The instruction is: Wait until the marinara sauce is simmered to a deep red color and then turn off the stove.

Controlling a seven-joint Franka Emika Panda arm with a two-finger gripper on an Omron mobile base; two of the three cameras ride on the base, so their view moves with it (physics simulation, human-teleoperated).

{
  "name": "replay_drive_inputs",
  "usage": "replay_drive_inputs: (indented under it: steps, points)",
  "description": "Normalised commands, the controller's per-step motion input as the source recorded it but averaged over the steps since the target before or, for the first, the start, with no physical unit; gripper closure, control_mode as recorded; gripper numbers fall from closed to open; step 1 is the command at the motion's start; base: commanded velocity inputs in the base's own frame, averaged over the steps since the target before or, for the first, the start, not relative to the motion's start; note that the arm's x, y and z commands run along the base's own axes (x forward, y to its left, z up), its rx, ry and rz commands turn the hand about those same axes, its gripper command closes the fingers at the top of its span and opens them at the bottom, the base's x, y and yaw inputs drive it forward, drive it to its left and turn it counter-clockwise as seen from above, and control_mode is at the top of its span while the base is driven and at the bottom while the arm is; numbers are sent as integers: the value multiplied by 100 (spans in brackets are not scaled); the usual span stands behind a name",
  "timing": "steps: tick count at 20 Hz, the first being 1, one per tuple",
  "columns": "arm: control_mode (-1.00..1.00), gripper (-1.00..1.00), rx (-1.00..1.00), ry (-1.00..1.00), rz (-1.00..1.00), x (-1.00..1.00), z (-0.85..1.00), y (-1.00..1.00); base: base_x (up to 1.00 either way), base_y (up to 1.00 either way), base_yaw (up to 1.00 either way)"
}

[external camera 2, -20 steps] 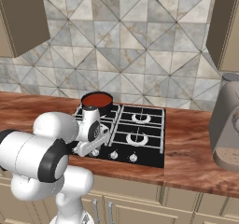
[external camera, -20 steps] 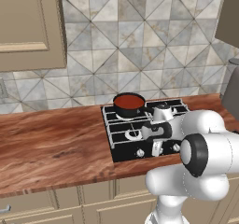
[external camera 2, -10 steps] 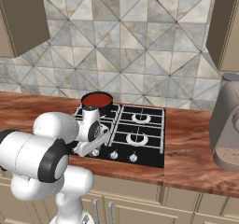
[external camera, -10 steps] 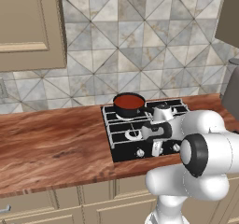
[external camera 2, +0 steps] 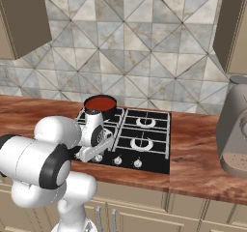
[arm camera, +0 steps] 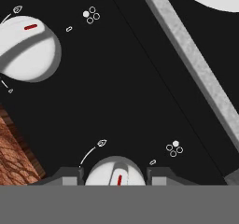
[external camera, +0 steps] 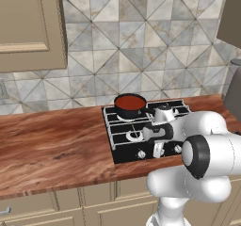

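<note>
- Two risks stand out: the claw (arm camera: 115, 178) could turn the wrong knob, or slip off the small round knob (arm camera: 114, 172) it sits on, since the tips show only at the knob's two sides.
- Turning too early is another risk; the sauce (external camera: 130, 101) looks deep red, but that is a judgement from a distance.
- Claw state: its tips stand close on either side of the knob, apparently pinching it, with nothing else in hold.
- A second knob (arm camera: 29, 48) lies well apart along the same black stove (arm camera: 121, 87) panel.
- The sauce fills a small dark pan (external camera 2: 100, 104) on the back burner, beyond the claw (external camera 2: 96, 151) across the grey grates, while the claw works at the stove's front edge.
</note>
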Motion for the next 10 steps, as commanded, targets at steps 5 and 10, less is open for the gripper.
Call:
replay_drive_inputs:
  steps: [5,10]
  points:
    - [-100,100,0,0,0,0,0,0,0,0,0]
    - [-100,100,0,0,0,0,0,0,0,0,0]
